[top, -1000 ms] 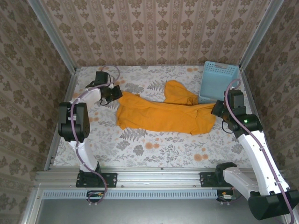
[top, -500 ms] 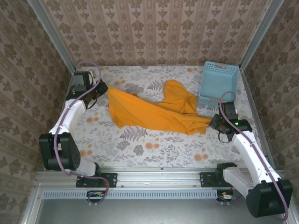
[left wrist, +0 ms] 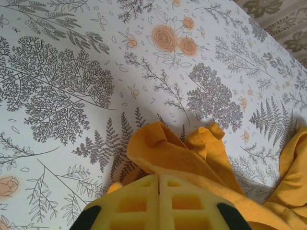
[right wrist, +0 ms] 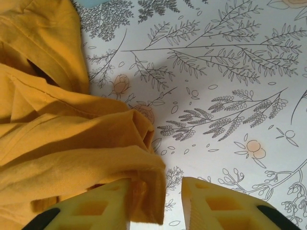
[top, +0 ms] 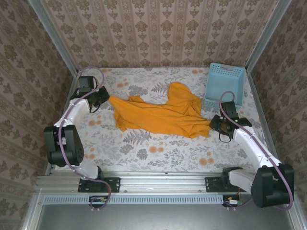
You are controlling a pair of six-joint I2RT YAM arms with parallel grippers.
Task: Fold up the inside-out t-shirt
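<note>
- My left gripper (top: 101, 96) sits at the far left of the table (top: 144, 153). In its wrist view the two yellow pads (left wrist: 134, 201) are pressed together, with a corner of the inside-out t-shirt (top: 158, 115) coming out from between them. I judge it is clamped on that corner as an anchor for spreading the cloth.
- The shirt lies in a rumpled band across the middle of the table, from that corner to the right side, with a hump of cloth rising toward the back. It is not flat, so I judge that no fold can be made yet.
- My right gripper (top: 214, 123) is low at the shirt's right end. Its pads stand apart, and a fold of cloth (right wrist: 62, 134) drapes against one pad (right wrist: 96, 206). Nothing is pinched, so it looks placed to take that edge.
- The blue basket (top: 224, 84) stands in the far right corner, just behind the shirt's right end.
</note>
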